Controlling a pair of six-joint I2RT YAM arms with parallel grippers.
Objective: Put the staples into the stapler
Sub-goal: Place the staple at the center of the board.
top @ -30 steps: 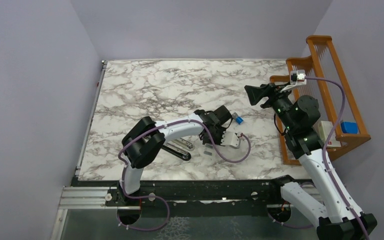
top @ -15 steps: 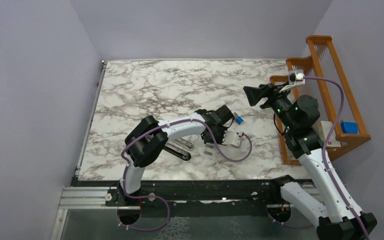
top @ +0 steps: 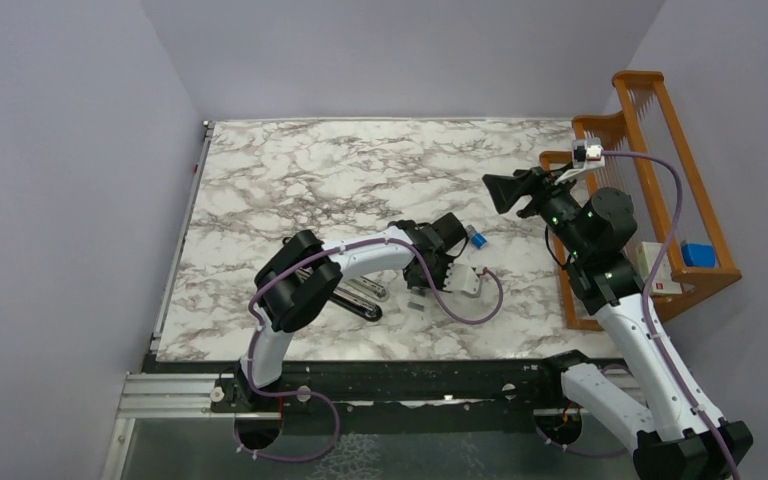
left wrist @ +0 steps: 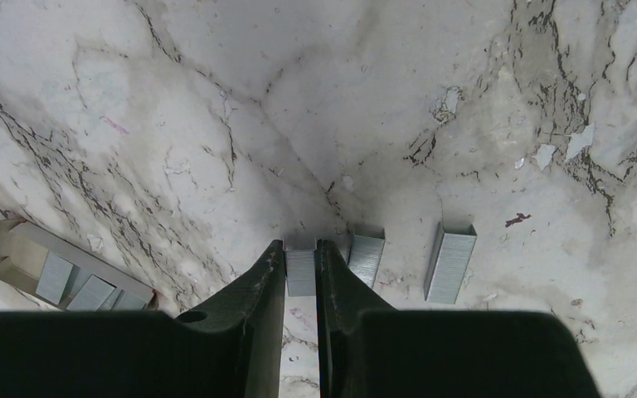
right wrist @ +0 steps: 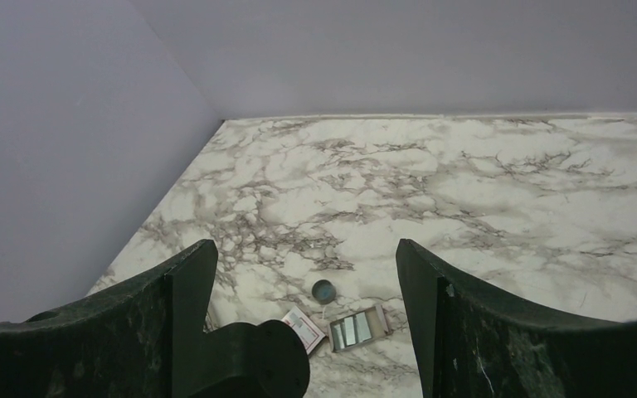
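In the left wrist view my left gripper (left wrist: 301,249) is shut on one short silvery strip of staples (left wrist: 301,272), low over the marble. Two more strips (left wrist: 367,258) (left wrist: 450,263) lie just to its right. The open cardboard tray (left wrist: 60,272) with further strips lies at the left. From above, the left gripper (top: 428,275) points down beside its own white camera mount. The black stapler (top: 357,297) lies partly under the left forearm. My right gripper (top: 507,190) hangs open and empty, high over the table's right side.
A little blue-and-white cylinder (top: 477,238) lies behind the left gripper's camera mount. A dark round disc (right wrist: 323,290), the box sleeve (right wrist: 305,329) and the tray (right wrist: 358,327) show below the right jaws. A wooden rack (top: 660,150) stands at the right edge. A purple cable (top: 465,312) loops over the table.
The left arm's elbow has shifted slightly right while its gripper stays on the strip. The right gripper has drifted slightly left.
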